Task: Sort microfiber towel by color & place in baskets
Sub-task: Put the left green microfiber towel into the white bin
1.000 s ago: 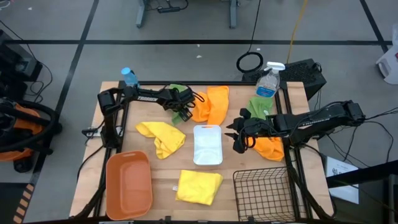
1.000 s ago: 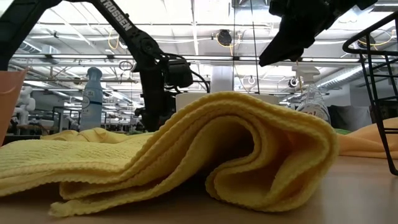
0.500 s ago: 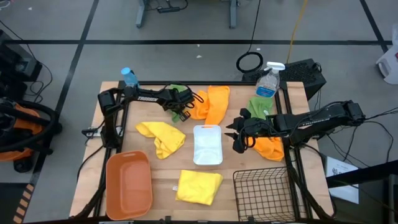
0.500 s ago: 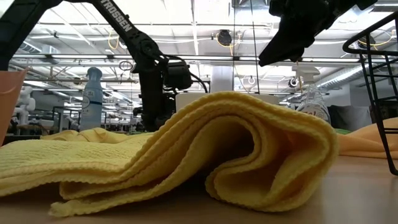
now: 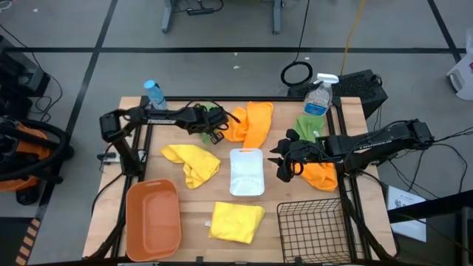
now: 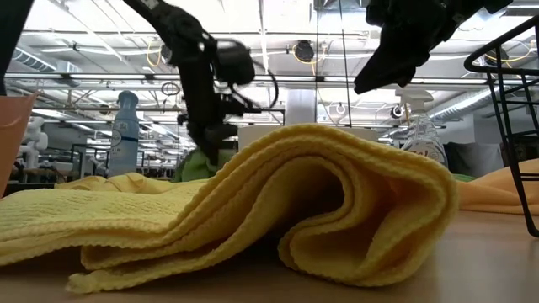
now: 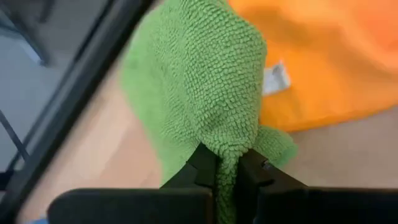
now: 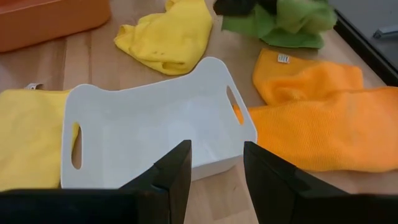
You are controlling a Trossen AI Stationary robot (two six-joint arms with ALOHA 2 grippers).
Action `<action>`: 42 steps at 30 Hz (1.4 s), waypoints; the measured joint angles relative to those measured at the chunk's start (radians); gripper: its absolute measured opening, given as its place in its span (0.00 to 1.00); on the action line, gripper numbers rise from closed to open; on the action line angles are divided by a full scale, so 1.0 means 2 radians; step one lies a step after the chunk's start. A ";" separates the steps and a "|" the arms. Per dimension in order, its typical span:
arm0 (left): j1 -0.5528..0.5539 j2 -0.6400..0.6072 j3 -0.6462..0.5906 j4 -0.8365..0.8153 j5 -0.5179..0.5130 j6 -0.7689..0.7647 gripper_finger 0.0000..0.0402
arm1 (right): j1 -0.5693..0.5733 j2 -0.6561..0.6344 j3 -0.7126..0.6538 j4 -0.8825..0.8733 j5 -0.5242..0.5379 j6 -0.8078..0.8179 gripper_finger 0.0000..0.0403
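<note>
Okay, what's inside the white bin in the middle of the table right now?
The white bin holds nothing: the high view and the right wrist view show its bare white floor. The yellow towels and orange towel lie outside it. What is under it cannot be seen.

- The high camera looks straight down from far up and sees the whole light wooden table (image 5: 198, 214).
- The low camera sits on the table top, very close to a folded yellow cloth towel (image 6: 253, 202), and looks across into the room.
- The left wrist camera is right up against a fuzzy green cloth towel (image 7: 199, 93).
- The right wrist camera looks down at the white plastic bin (image 8: 155, 124); the high camera sees that bin too (image 5: 247, 171).
</note>
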 joint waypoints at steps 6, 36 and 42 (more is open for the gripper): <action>-0.030 -0.053 0.001 -0.004 -0.037 0.009 0.06 | 0.000 0.000 -0.001 0.001 0.000 0.008 0.34; -0.213 -0.182 0.002 0.131 -0.069 0.295 0.06 | 0.006 0.000 -0.067 0.297 0.179 -0.172 0.53; -0.231 -0.182 0.002 0.160 -0.071 0.339 0.06 | 0.007 0.000 -0.067 0.226 0.250 -0.221 0.61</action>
